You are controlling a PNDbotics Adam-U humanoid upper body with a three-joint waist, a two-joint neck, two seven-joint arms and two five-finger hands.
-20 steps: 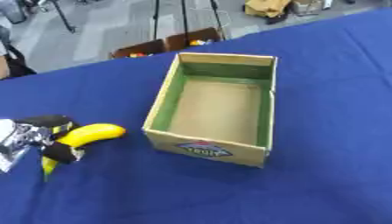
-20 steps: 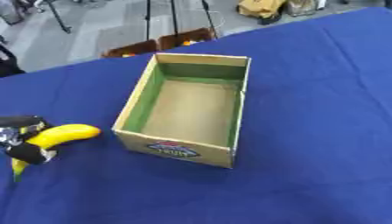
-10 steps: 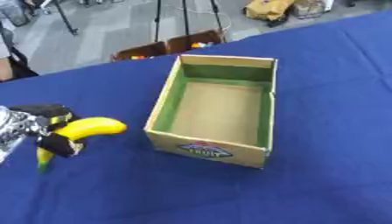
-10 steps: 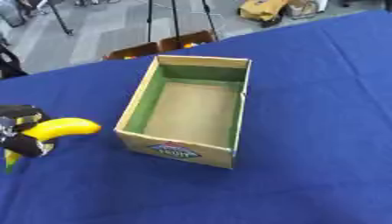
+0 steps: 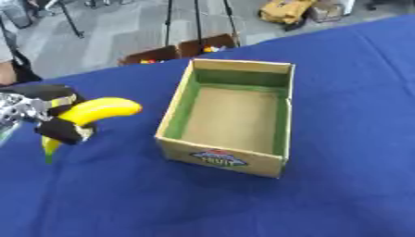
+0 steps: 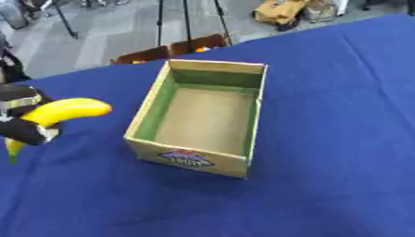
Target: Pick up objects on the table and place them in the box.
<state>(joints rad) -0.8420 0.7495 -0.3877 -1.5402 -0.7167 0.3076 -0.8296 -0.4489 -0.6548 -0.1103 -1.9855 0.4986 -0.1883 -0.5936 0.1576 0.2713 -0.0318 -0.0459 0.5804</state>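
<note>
At the far left, the left hand [image 5: 50, 113] has its dark fingers curled round a yellow banana [image 5: 89, 115] and holds it above the blue table [image 5: 356, 92], well to the left of the box [image 5: 231, 115]. The hand sits close to the left edge of both views, with part of it cut off there. Between the banana's blunt tip and the box's left wall lies a strip of bare blue cloth.

The banana's long axis runs from lower left to upper right: its thin greenish stem points down and to the left, below the fingers, while the rounded end points up and to the right, toward the box. The fingers wrap its middle and lower part.

The box stands open near the middle of the table, turned a little askew, its printed label on the near wall and its green-lined inside showing a bare brown floor. To the right of the box and in front of it the cloth is open. The table's far edge runs diagonally behind the box, with the floor and a low crate of small objects [image 5: 174, 50] beyond it.

Compared with a second ago, the hand and banana are higher and the banana's rounded end is nearer the box. The right hand shows in neither view.
</note>
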